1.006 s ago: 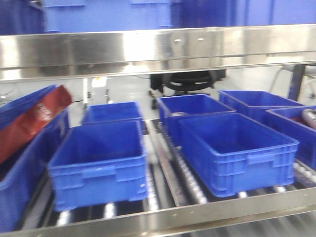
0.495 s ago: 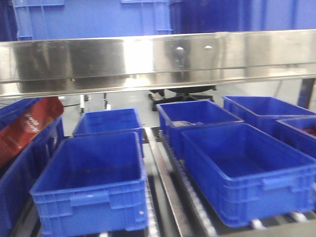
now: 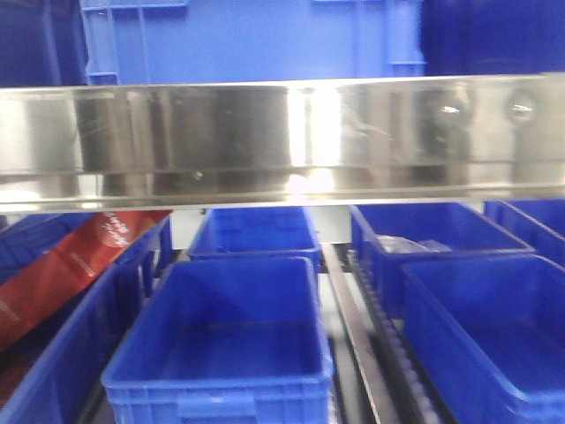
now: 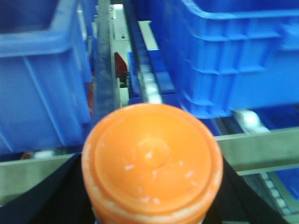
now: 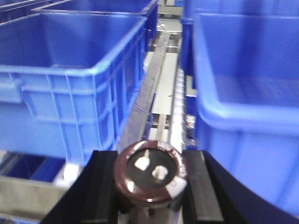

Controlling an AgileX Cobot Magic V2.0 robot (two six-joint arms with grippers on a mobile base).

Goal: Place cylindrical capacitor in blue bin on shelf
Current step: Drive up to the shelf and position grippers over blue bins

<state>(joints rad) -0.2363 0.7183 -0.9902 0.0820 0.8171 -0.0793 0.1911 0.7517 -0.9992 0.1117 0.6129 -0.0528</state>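
My right gripper [image 5: 153, 182] is shut on the cylindrical capacitor [image 5: 150, 173], a dark brown can with two white terminals on its end. It is held in front of the gap between two blue bins, one on the left [image 5: 70, 79] and one on the right [image 5: 247, 93]. My left gripper [image 4: 152, 191] is shut on an orange-capped container [image 4: 152, 158] that takes up the lower middle of its view. The shelf [image 3: 282, 141] shows as a shiny steel ledge across the front view, with an empty blue bin [image 3: 229, 344] below it. Neither gripper shows in the front view.
More blue bins stand behind [image 3: 256, 231], to the right [image 3: 494, 327] and on the tier above [image 3: 256, 40]. A red packet [image 3: 79, 261] leans in the left bin. A metal rail with rollers [image 3: 357, 336] runs between the bin rows. A steel front ledge [image 4: 261, 149] crosses the left wrist view.
The front view has moved closer to the shelf and to the left. The steel ledge sits lower and larger in the frame, and the bins look nearer.
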